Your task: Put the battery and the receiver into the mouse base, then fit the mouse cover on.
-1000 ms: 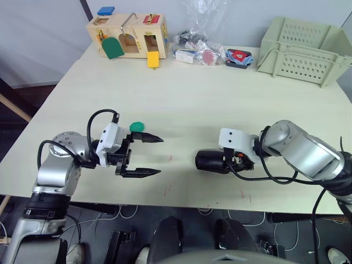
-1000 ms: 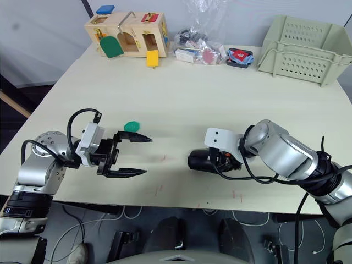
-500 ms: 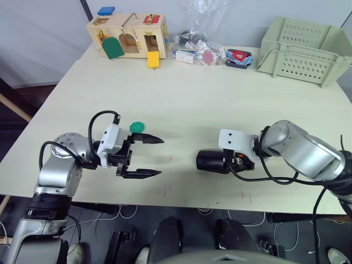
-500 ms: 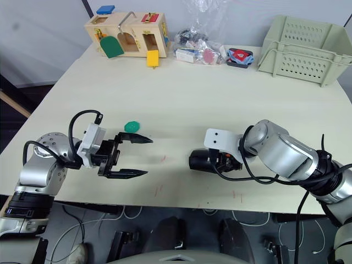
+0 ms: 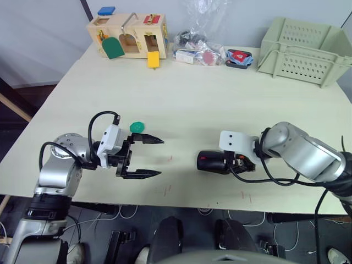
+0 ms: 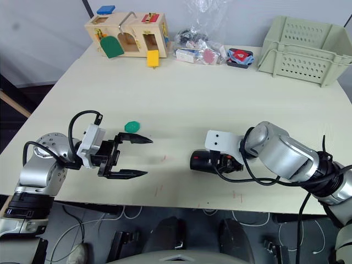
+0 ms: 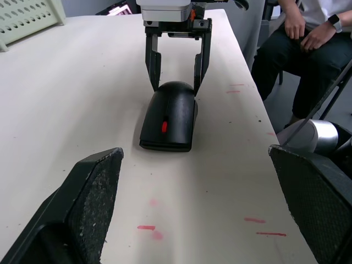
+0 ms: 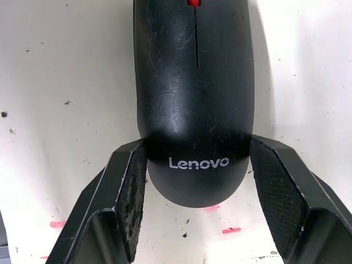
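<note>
The mouse cover, glossy black with white lettering near its rear, lies on the mouse base on the table's front right. A red wheel shows at its front. The base itself is hidden beneath the cover, and the battery and the receiver are out of view. My right gripper straddles the mouse's rear end, its pads pressed to both sides. About a hand's width left of the mouse, my left gripper points at it, open and holding nothing.
A small green piece lies just behind the left gripper. Along the back edge stand a wooden toy box, a bag of small items and a pale green basket. A person sits beyond the table's front edge, toward the right.
The mouse and my right gripper have shifted a few pixels to the right together. The left gripper has stayed in place and open.
</note>
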You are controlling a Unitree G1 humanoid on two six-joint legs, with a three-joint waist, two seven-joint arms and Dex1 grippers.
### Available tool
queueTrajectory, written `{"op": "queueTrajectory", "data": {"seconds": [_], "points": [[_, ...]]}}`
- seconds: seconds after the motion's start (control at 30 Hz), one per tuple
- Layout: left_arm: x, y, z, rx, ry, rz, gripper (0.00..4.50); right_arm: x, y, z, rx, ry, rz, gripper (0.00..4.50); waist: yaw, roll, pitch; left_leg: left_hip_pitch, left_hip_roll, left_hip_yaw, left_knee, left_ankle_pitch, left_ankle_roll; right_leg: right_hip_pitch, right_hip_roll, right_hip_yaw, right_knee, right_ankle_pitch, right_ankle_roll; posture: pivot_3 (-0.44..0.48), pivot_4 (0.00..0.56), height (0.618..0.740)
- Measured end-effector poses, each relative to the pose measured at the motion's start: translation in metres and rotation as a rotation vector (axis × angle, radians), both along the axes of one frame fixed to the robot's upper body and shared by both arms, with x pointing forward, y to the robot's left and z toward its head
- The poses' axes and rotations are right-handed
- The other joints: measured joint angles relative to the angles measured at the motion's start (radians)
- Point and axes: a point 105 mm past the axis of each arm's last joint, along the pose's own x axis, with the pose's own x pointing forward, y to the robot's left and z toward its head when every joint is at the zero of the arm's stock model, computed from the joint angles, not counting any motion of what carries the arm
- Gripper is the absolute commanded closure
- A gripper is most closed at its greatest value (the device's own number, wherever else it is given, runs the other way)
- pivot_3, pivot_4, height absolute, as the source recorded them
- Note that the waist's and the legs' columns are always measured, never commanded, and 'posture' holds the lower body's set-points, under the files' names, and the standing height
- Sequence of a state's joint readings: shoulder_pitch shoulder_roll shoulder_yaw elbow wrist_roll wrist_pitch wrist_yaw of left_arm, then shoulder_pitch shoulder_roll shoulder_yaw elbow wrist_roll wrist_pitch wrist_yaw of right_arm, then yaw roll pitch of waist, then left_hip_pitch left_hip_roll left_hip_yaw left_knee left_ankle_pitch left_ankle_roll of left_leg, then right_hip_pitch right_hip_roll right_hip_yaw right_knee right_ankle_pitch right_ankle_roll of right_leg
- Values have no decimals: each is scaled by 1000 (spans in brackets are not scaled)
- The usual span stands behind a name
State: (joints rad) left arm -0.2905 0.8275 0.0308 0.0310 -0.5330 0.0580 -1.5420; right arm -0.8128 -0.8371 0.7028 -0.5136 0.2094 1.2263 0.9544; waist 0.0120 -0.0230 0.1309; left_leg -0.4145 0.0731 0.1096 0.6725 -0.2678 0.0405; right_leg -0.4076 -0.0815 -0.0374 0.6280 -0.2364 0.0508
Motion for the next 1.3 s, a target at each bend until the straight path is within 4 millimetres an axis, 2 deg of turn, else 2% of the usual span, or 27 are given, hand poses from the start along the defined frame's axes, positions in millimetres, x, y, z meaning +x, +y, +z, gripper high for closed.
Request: {"op": "queueTrajectory", "data": {"seconds": [0.53,0.6,0.7,1.1,1.3], "points": [[0,0,0,1,-1,-1,0,0,0,0,1,1,0,1915,0,-1,0,0,0,0,0,0,0,0,0,0,0,0,0,0,150,740],[0,0,0,1,-1,-1,0,0,1,0,4,-2,5,1349,0,-1,0,0,0,0,0,0,0,0,0,0,0,0,0,0,150,740],[0,0,0,1,0,-1,0,-3,0,-5,1,20,5,48,0,-1,0,0,0,0,0,0,0,0,0,0,0,0,0,0,150,740],[0,0,0,1,0,-1,0,-5,0,-7,8,38,3,48,-1,-1,0,0,0,0,0,0,0,0,0,0,1,0,0,0,150,740],[0,0,0,1,0,-1,0,3,-10,11,40,-18,-16,48,-1,-1,0,0,0,0,0,0,0,0,0,0,1,0,0,0,150,740]]}}
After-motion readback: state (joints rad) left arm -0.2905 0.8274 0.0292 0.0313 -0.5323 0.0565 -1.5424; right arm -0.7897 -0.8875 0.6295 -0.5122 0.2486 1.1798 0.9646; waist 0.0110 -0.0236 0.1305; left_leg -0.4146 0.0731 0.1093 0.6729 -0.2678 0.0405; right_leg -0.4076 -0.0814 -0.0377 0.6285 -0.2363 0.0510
